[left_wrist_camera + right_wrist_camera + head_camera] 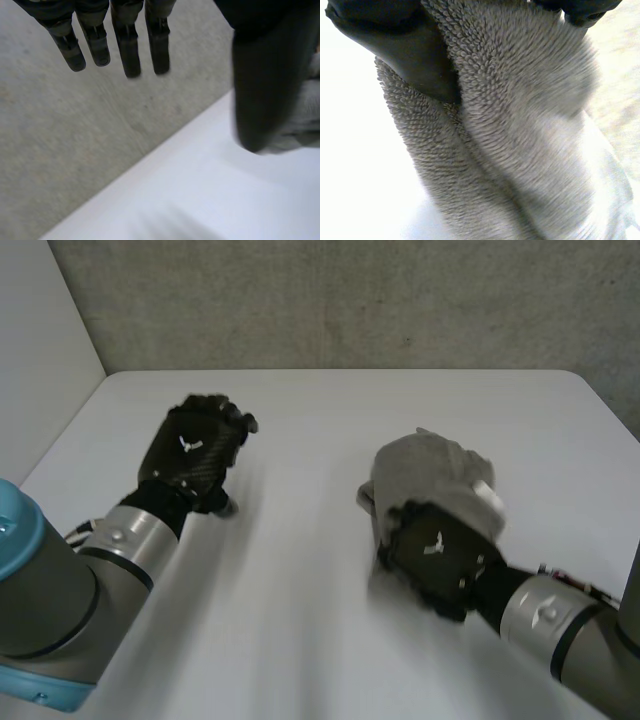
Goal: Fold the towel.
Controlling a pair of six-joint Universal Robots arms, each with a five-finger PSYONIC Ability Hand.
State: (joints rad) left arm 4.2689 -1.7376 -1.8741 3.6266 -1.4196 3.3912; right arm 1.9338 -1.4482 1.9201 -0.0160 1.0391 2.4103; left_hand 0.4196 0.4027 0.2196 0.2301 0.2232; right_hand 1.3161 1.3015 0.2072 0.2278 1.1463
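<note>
The grey towel (430, 472) is bunched into a lump right of the table's middle. My right hand (437, 552) grips its near side. In the right wrist view the thumb (407, 57) presses into the terry cloth (520, 130) and fingertips (585, 10) curl over the other side, so this hand is shut on the towel. My left hand (195, 453) hovers over the left part of the table, apart from the towel. In its wrist view the fingers (129, 47) hang straight and the thumb (270, 85) stands apart, with nothing between them. A bit of towel (310, 122) shows past the thumb.
The white table (300, 620) ends at a grey wall (350, 300) at the back, with a white panel (40, 350) along the left side. The right forearm (560, 625) crosses the table's near right corner.
</note>
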